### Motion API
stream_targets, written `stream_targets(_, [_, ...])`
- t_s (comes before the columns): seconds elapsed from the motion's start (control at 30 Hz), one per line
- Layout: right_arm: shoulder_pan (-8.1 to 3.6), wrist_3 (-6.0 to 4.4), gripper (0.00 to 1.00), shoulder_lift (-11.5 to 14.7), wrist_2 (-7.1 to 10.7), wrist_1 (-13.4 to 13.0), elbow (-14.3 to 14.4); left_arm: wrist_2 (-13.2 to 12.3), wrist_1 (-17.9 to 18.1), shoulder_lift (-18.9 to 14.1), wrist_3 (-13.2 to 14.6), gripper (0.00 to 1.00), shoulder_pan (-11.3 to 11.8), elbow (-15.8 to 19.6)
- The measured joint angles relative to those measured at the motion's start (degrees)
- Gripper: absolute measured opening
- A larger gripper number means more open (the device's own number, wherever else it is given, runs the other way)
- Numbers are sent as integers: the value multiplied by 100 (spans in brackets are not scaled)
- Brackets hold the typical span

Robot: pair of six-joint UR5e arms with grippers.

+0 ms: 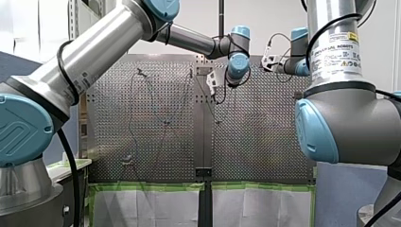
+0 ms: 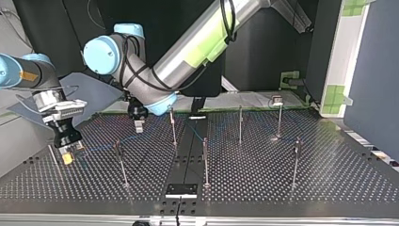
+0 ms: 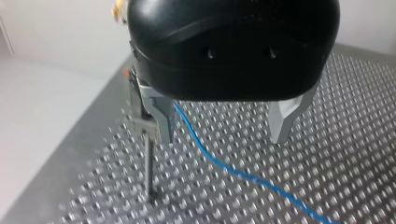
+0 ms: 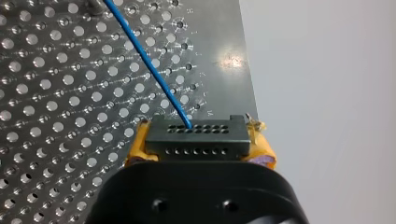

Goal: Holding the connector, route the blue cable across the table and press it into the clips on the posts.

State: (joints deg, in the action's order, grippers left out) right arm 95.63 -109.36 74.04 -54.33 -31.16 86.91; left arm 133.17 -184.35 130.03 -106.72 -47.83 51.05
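Note:
In the right wrist view, my right gripper (image 4: 200,145) has its yellow pads (image 4: 140,147) shut on the black connector (image 4: 196,130). The blue cable (image 4: 149,70) leaves the connector and runs away over the perforated table (image 4: 56,116). In the top view this gripper (image 2: 67,155) hangs low at the left, near the table's edge. My left gripper (image 3: 222,130) is open just above the table, with the cable (image 3: 219,163) lying between its metal fingers (image 3: 161,123). A thin post with a clip (image 3: 148,158) stands right beside one finger. In the top view my left gripper (image 2: 139,126) is left of the middle.
Several thin posts (image 2: 205,162) stand spread over the table (image 2: 329,179), among them one (image 2: 121,162) near the right gripper and one (image 2: 173,125) by the left gripper. A black plate (image 2: 181,189) lies at the near edge in the top view.

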Motion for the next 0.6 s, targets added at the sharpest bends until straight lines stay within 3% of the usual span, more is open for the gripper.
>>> stream_targets(0.23, [-11,8,0,-5,0,7,0,-71,346,-353,126,100,-151,354])
stream_targets(0.6, [-14,1,0,-6,0,12,0,-33,863,-869,227,100,-172,869])
